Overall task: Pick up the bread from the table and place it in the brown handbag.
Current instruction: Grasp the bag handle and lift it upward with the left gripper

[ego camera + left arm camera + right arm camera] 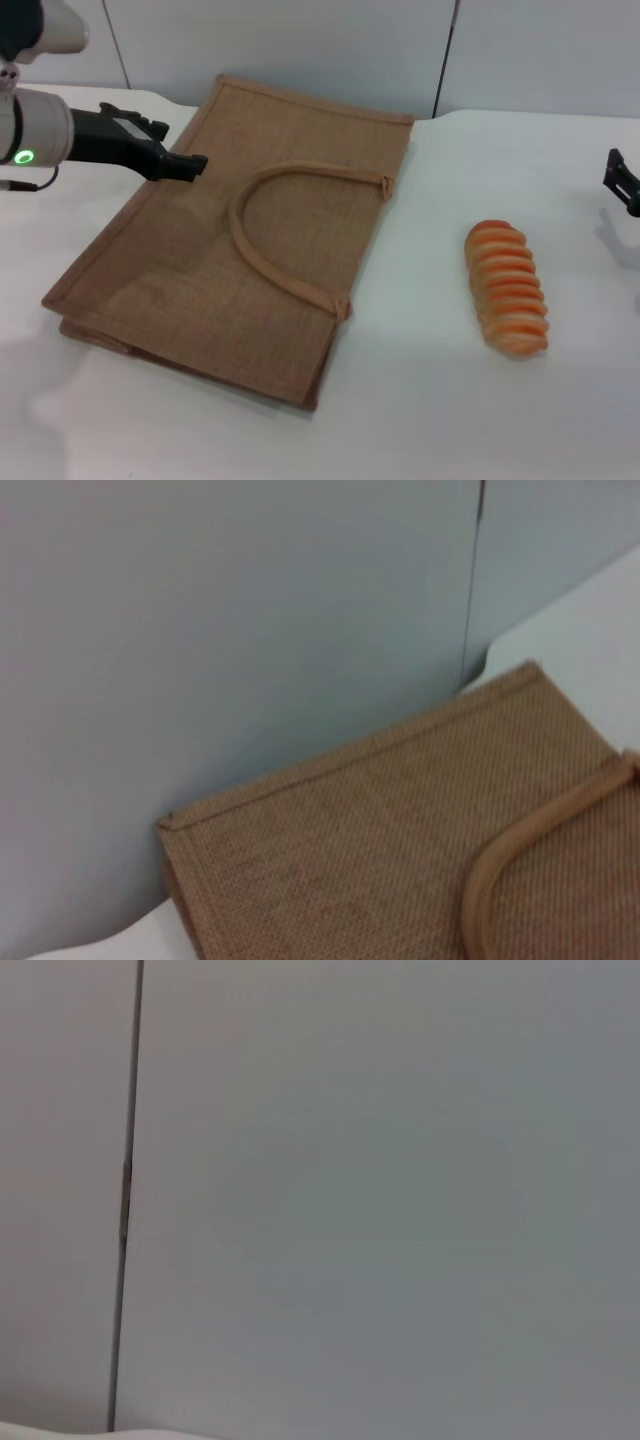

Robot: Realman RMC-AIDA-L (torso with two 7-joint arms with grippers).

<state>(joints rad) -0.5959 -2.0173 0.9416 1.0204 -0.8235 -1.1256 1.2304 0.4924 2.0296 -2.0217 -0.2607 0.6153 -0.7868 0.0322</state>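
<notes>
On the white table (420, 420), entered relative to the brown handbag (200, 270): handbag, woven jute, lying flat and closed, its arched strap handle (262, 262) resting on the upper face; bread (508, 288), ridged orange-tan loaf, lying on the bare tabletop to the right of the handbag, well apart from it and touching nothing else; left gripper (185, 165), black, at the handbag's left edge, over or just at the jute (which of the two cannot be told), holding nothing, and its claw is apart; right gripper (622, 182), only a dark part showing at the frame edge, far right of the handbag and beyond the bread, claw state not to be told. Progress, as judged: nothing done; bread not yet grasped, handbag not yet opened; left to do are the approach, the pick, the opening of the bag mouth and the drop. Views compared: head view alone shows bread and both grippers; left wrist view adds two handbag corners (175, 825) and their stitched edge against the grey wall panel (250, 630); right wrist view shows only wall panel and a seam.
</notes>
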